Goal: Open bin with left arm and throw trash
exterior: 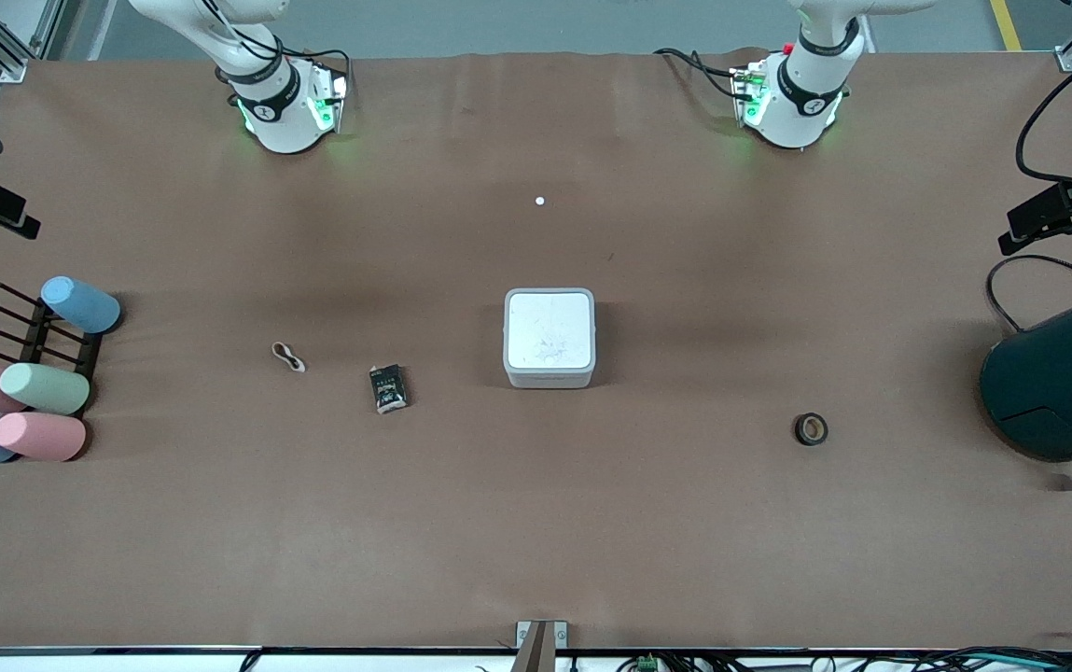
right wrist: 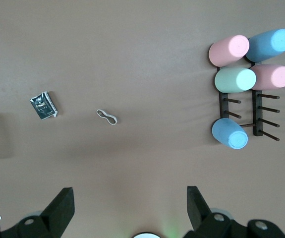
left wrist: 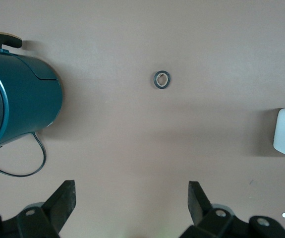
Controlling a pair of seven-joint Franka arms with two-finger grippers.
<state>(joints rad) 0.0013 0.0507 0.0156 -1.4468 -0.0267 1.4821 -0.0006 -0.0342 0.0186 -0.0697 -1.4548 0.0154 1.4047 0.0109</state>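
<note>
**White bin shut, three scraps loose on the brown table**

White and square, the bin [exterior: 549, 338] sits at the middle of the table [exterior: 536, 523] with its lid flat and closed. The black packet [exterior: 388, 388] and the pale band [exterior: 288, 357] lie beside it toward the right arm's end; the tape ring [exterior: 811, 429] lies toward the left arm's end, nearer the front edge than the bin.

Both arms wait high by their bases. The left gripper [left wrist: 131, 198] hangs wide and empty over bare table, and so does the right gripper [right wrist: 130, 201].

The likely trouble is the lid: a low, flat edge offers little purchase, and the light bin may slide or tip instead of opening. The flat band may also slip the fingers.
</note>
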